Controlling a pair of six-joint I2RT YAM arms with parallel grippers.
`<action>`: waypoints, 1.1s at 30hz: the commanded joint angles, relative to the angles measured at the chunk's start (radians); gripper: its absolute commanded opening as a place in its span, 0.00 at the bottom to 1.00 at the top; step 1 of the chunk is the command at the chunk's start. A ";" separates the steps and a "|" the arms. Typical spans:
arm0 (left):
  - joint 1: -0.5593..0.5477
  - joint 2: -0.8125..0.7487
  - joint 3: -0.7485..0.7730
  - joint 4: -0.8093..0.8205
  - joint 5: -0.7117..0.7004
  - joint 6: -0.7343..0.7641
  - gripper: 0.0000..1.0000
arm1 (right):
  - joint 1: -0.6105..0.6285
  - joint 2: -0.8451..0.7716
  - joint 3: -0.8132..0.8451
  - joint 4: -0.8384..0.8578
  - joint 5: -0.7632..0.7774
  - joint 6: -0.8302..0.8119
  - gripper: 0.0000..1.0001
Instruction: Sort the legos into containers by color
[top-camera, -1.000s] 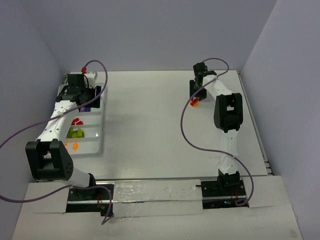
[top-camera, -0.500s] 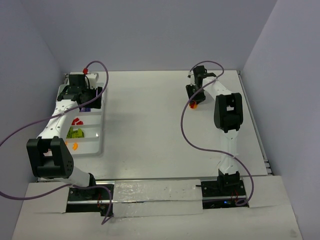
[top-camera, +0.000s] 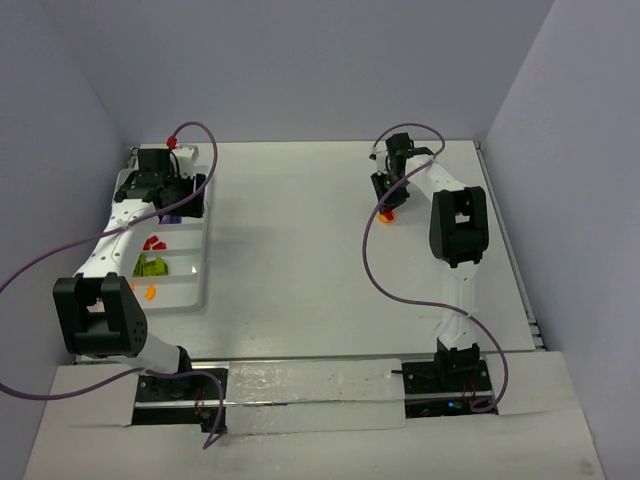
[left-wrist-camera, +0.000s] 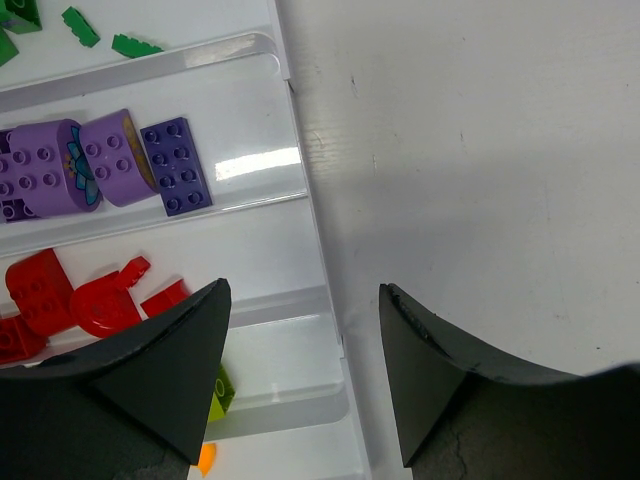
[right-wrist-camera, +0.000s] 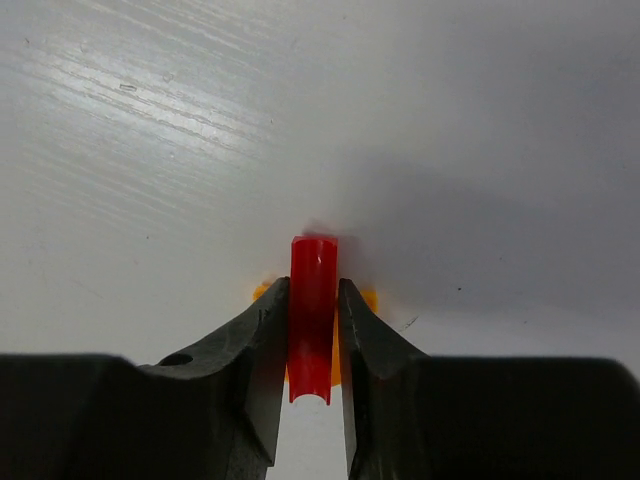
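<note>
My right gripper (right-wrist-camera: 312, 287) is shut on a small red lego (right-wrist-camera: 312, 310), pinched upright between both fingers just above the table. An orange lego (right-wrist-camera: 368, 298) lies right under it, peeking out on both sides. From above, this pair (top-camera: 388, 211) sits right of centre, toward the back of the table, below the right gripper (top-camera: 390, 190). My left gripper (left-wrist-camera: 300, 310) hangs open and empty over the right rim of the white tray (left-wrist-camera: 305, 215). The tray's compartments hold dark green legos (left-wrist-camera: 135, 45), purple legos (left-wrist-camera: 90, 165), red legos (left-wrist-camera: 70, 300), a lime lego (left-wrist-camera: 222, 388) and an orange lego (left-wrist-camera: 205, 458).
The tray (top-camera: 200, 285) lies along the left side of the table, close to the left wall. Purple cables loop from both arms over the table. Walls close the table on the left, back and right.
My right gripper has shifted slightly left and closed its fingers onto the red lego. The left arm has barely moved and its gripper stays open.
</note>
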 joint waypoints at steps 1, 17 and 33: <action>-0.003 -0.009 0.041 0.000 0.025 0.003 0.70 | 0.007 -0.055 0.022 -0.037 -0.009 -0.004 0.26; -0.003 -0.009 0.048 -0.002 0.036 0.008 0.70 | 0.016 -0.092 -0.044 -0.057 0.060 0.009 0.39; -0.003 -0.015 0.045 0.000 0.037 0.005 0.70 | 0.017 -0.146 -0.063 -0.078 0.066 0.020 0.45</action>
